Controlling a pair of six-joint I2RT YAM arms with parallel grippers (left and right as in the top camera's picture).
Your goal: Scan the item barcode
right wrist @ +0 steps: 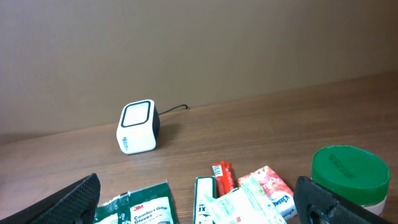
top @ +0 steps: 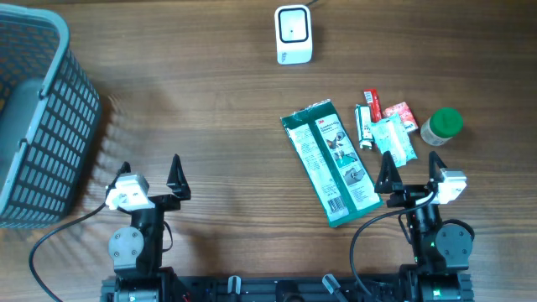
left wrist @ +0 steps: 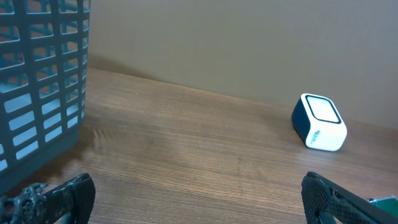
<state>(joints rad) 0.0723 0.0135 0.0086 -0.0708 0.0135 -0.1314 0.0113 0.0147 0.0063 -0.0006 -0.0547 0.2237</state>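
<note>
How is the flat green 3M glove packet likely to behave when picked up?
The green glove packet lies flat and looks like thin crinkled plastic film, so it probably sags from whichever edge is pinched. Its surface looks glossy, perhaps slippery. Flush on the table, an edge likely needs lifting first.

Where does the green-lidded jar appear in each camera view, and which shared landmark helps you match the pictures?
Overhead: the green-lidded jar stands at the far right, about mid-height in the picture.
Left wrist: not in this picture.
Right wrist: the green-lidded jar is at the bottom right.
Shared landmark: the white scanner, seen top centre overhead, at the right in the left wrist view, and left of centre in the right wrist view.
</note>
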